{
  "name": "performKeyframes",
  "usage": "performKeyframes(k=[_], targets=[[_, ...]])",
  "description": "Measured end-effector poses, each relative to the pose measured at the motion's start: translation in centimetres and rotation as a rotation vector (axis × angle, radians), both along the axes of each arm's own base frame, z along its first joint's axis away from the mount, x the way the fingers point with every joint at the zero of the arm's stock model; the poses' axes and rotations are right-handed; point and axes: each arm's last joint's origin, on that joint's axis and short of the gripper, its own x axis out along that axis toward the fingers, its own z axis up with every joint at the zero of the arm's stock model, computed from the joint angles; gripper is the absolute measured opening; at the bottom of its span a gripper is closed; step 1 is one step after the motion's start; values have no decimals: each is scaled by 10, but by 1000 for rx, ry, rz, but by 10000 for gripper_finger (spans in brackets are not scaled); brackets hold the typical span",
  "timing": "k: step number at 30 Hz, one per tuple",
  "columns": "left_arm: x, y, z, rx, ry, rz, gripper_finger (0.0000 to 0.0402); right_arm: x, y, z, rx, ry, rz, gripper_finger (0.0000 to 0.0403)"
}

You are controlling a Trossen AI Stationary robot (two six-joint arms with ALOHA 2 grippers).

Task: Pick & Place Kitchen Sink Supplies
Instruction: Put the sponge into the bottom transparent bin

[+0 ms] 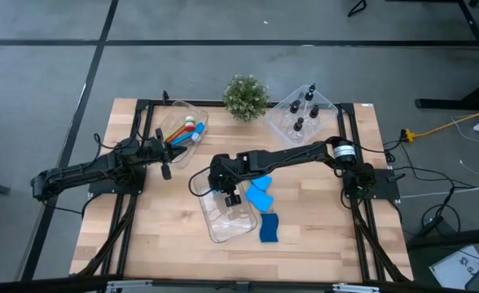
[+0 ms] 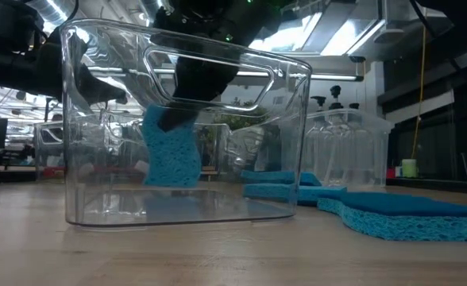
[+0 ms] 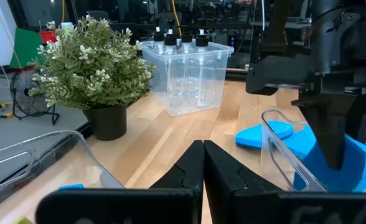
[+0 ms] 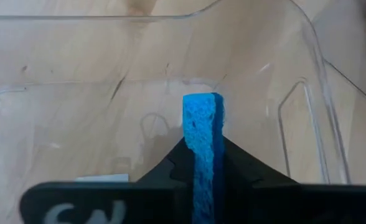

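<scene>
From overhead the right gripper (image 1: 230, 195) sits over the clear bin (image 1: 227, 218) near the counter's front edge and hides the sponge piece (image 4: 201, 155) it pinches. The brushes (image 1: 184, 132) in the far-left bin are too small to count. In the low view the flat sponge (image 2: 408, 210) runs off the picture's edge, and the gripper's upper part is cropped.

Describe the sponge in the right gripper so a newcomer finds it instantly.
Find the clear bin at the table's front centre. The right gripper holds a blue sponge upright inside it; the other blue sponges lie flat on the wood beside the bin.
</scene>
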Motion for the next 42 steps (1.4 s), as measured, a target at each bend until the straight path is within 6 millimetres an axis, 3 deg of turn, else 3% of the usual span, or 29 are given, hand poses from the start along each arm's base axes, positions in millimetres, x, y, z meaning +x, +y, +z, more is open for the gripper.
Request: performKeyframes(k=[13,28,42], targets=[[0,0,0,0,0,0,2,2,0,-8,6,20,5,49],[0,0,0,0,0,0,2,1,0,-10,26,36,-25,116],[0,0,0,0,0,0,2,3,0,5,31,27,-31,137]])
